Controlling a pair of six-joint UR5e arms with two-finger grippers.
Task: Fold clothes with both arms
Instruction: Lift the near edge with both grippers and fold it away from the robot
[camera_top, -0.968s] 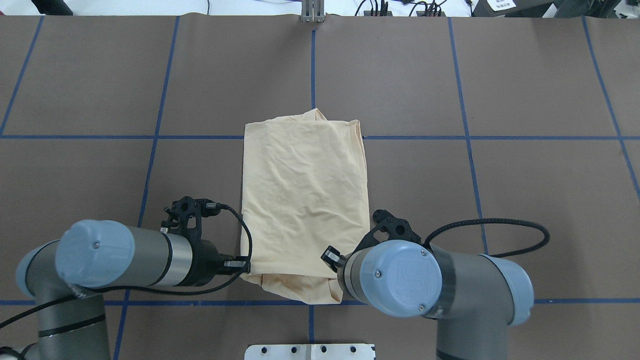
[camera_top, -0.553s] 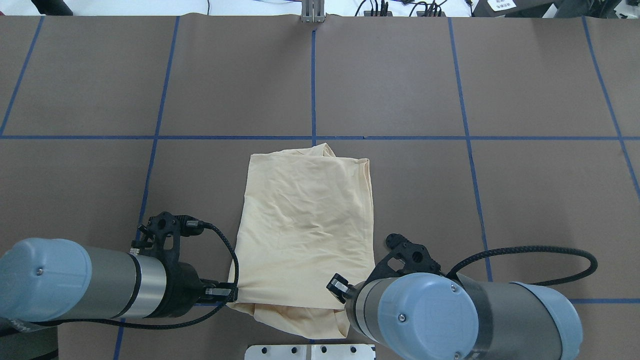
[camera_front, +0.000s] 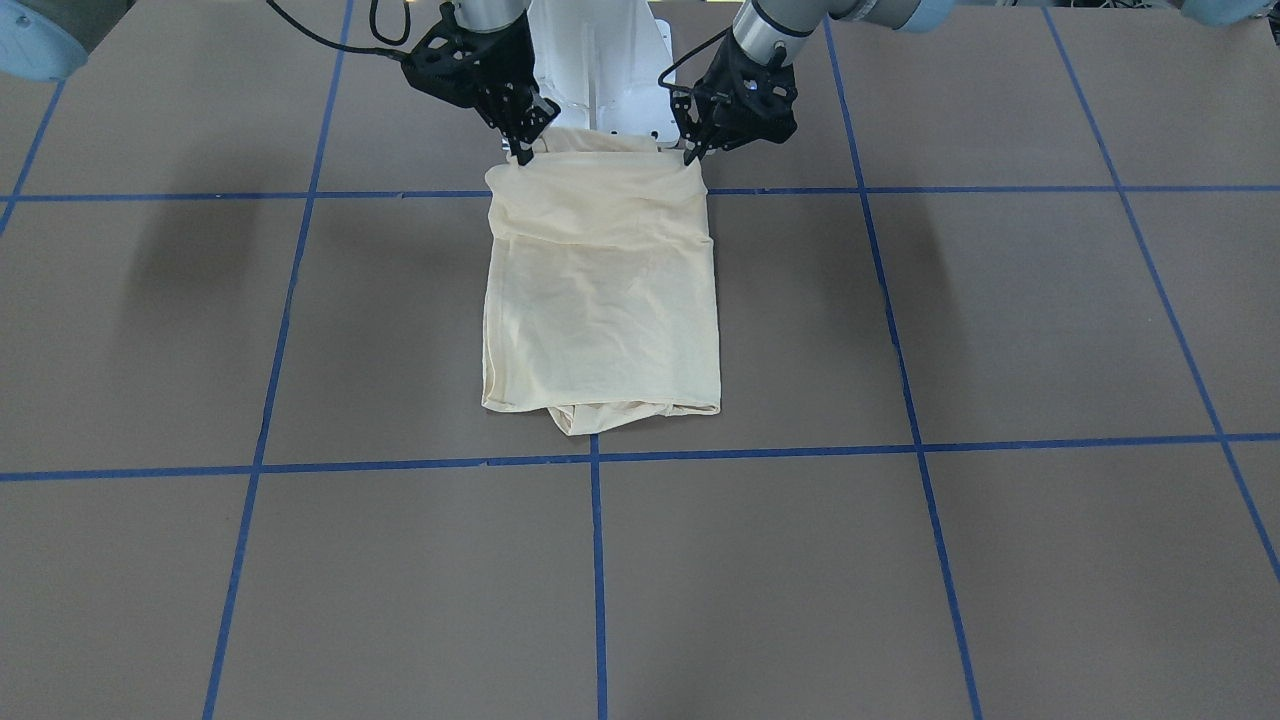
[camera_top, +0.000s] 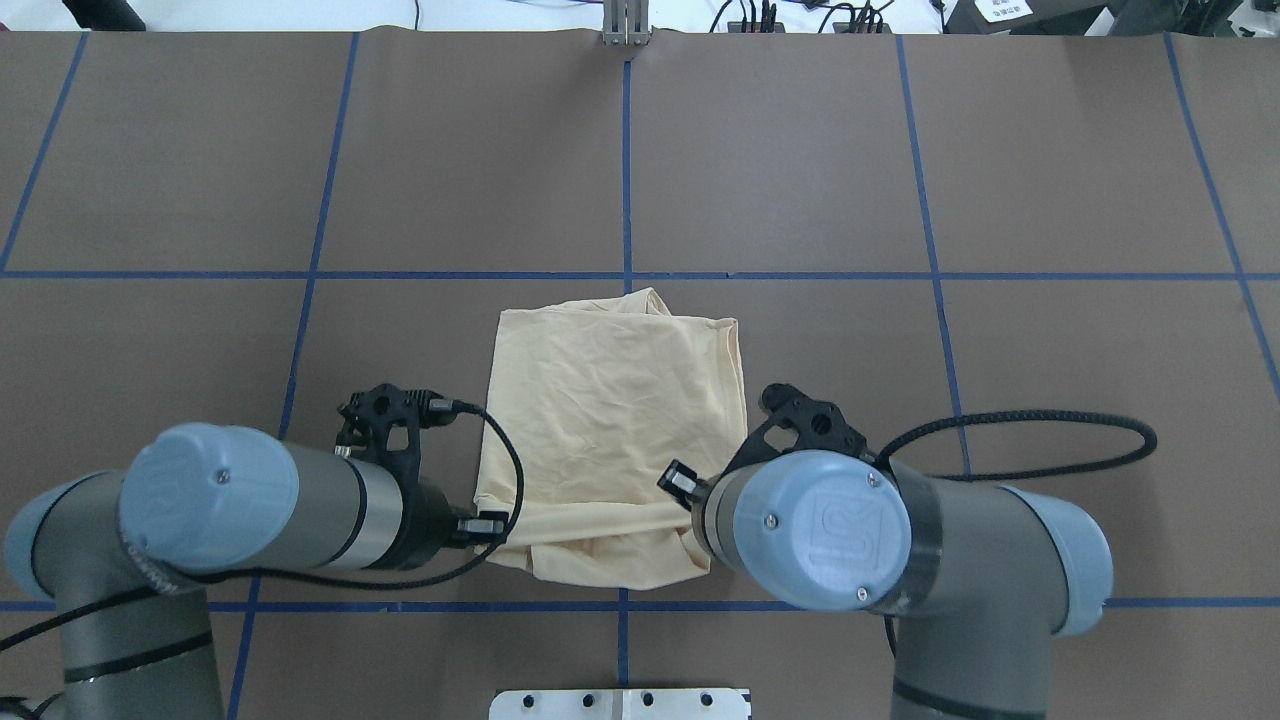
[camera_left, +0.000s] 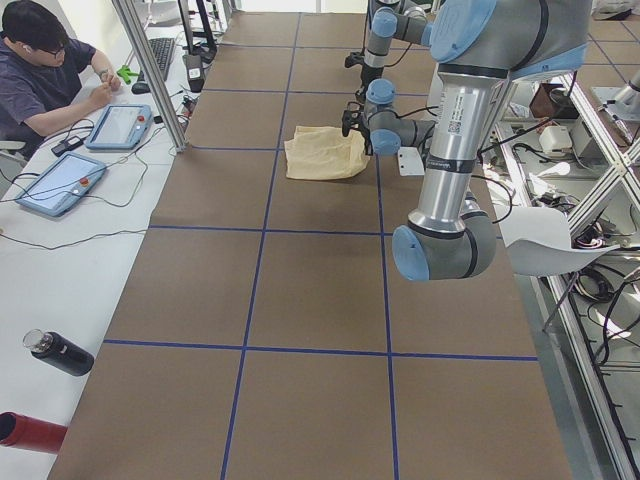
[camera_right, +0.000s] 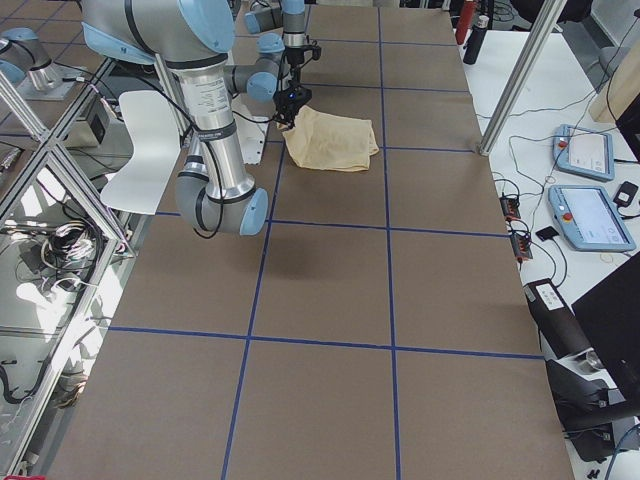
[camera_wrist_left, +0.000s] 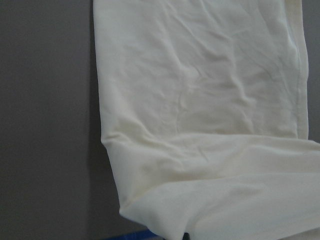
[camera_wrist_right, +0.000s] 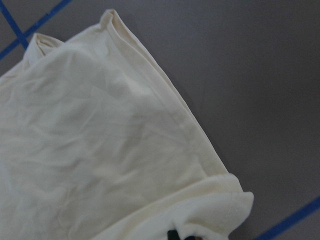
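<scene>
The clothes are one pale cream-yellow shirt (camera_top: 612, 395), folded to a narrow rectangle on the brown table (camera_top: 900, 180); no print shows. In the front view my left gripper (camera_front: 690, 157) is shut on one corner of the shirt's (camera_front: 600, 300) edge nearest the robot, and my right gripper (camera_front: 523, 156) is shut on the other. That edge is raised and curls over the flat part. From overhead both wrists hide the fingers. The left wrist view shows the rolled hem of the shirt (camera_wrist_left: 200, 100), and the right wrist view shows the shirt's (camera_wrist_right: 90, 140) bunched corner.
The white pedestal base (camera_top: 620, 703) sits just behind the held edge. A black cable (camera_top: 1050, 440) loops right of my right arm. Blue tape lines (camera_top: 627, 180) grid the table. A person (camera_left: 45, 75) sits at a side bench with tablets; two bottles (camera_left: 55, 352) lie there.
The shirt was first dragged toward the robot. Since then both grippers have moved forward again with the near edge, which now curls over the flat part; the far edge stayed.
</scene>
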